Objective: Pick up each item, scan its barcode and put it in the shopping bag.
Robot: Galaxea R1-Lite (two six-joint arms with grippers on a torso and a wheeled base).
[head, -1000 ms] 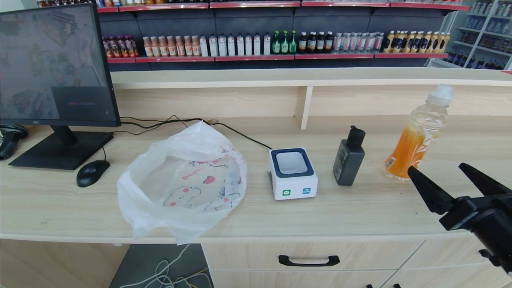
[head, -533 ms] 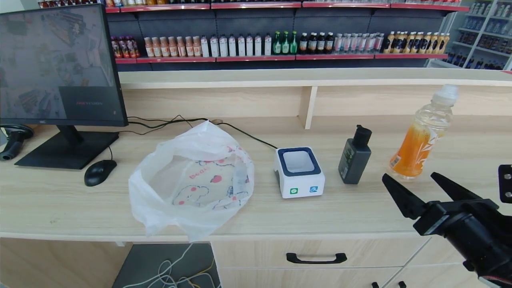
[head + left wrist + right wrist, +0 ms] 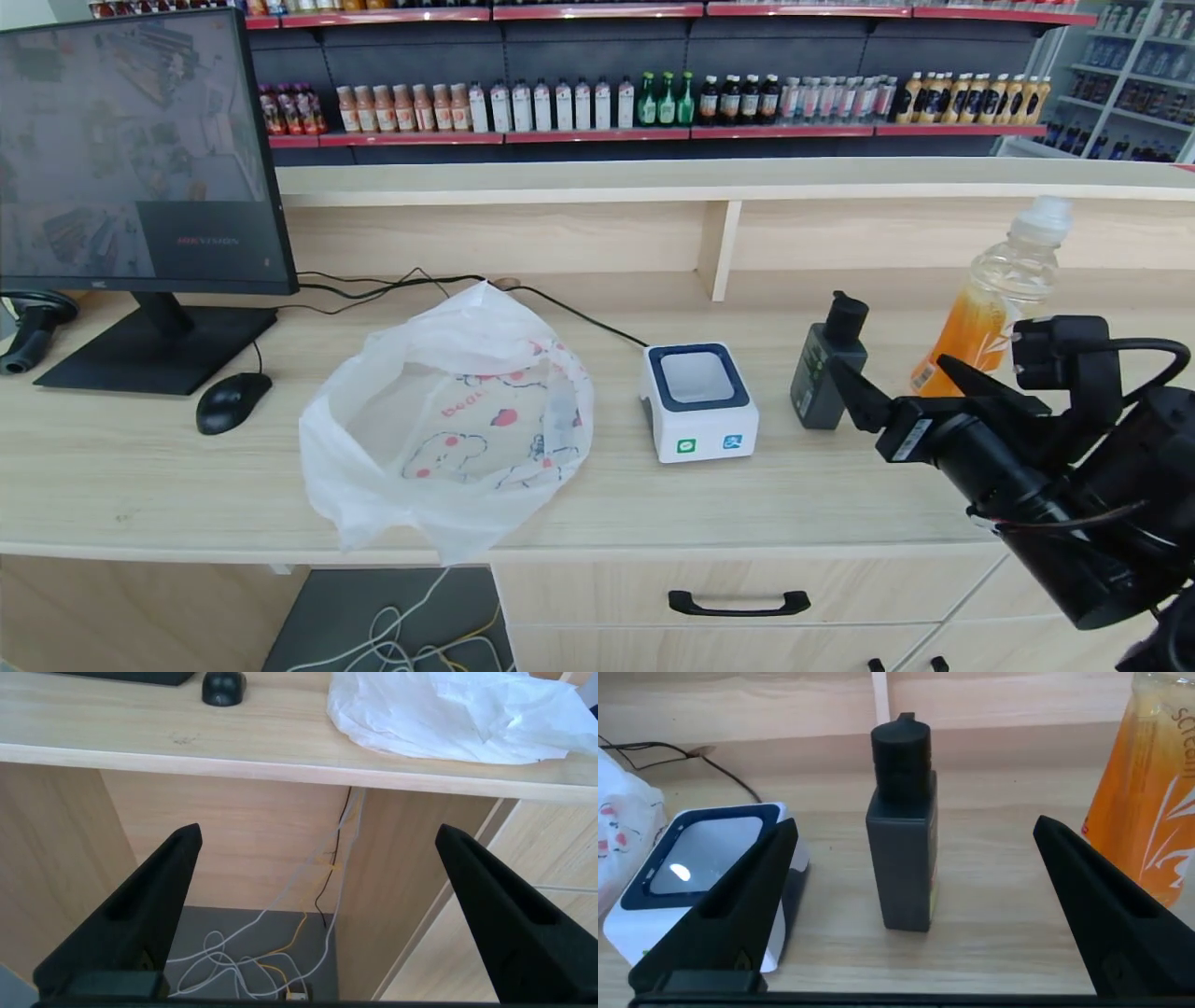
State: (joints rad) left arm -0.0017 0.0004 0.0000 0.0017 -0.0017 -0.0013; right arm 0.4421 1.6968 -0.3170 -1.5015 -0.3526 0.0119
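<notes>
Drink shelves (image 3: 597,135) back a worktop (image 3: 140,485) carrying shopping bag (image 3: 448,429), scanner (image 3: 698,401) and dark bottle (image 3: 826,369). Right tool (image 3: 887,366), spread wide, faces that bottle; left tool (image 3: 318,835), likewise spread, overlooks cables (image 3: 280,943) beneath.

A shop, at the checkout.
Long red-edged shelves (image 3: 597,134) of bottled drinks (image 3: 560,103) run across the top of the frame; on the pale wooden table (image 3: 140,476) stand a white box-shaped barcode scanner (image 3: 698,401) and, upper left, a black flat monitor (image 3: 131,149).
</notes>
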